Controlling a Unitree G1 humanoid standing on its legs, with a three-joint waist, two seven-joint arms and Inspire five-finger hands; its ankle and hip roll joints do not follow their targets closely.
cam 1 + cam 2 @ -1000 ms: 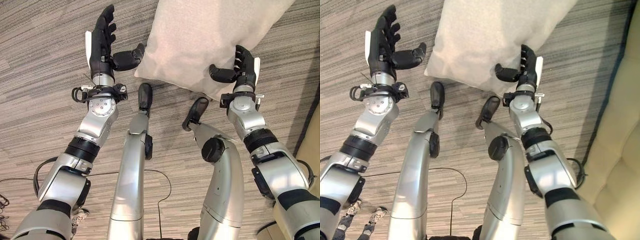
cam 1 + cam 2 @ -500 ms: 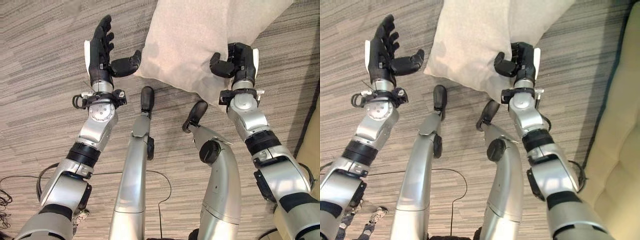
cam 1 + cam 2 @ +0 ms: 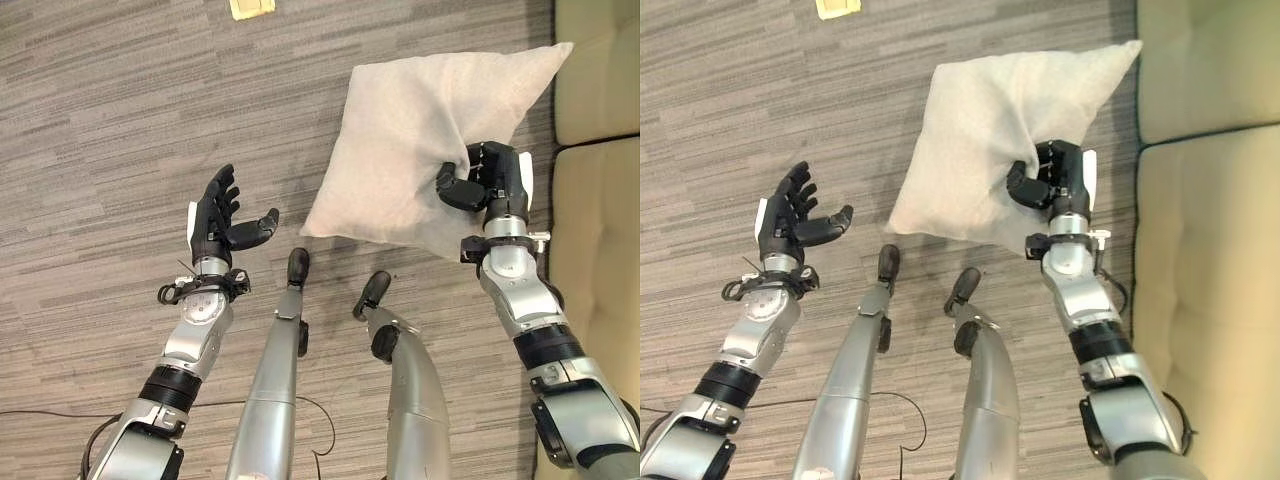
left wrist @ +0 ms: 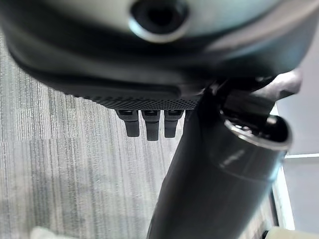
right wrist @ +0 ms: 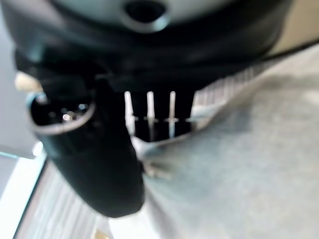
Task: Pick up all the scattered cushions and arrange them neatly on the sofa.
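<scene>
Right hand (image 3: 487, 180) clamped on the lower edge of a beige cushion (image 3: 420, 140), held clear of the carpet, sofa (image 3: 592, 150) at 3 o'clock. Left hand (image 3: 222, 222) spread, empty, at 9 o'clock.

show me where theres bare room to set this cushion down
The sofa seat cushions beside the right hand lie bare, just right of the held cushion. The floor ahead of the open left hand is also free. A yellow scrap lies at its far edge.

Sofa (image 3: 1200, 150) cut by frame edge
</scene>
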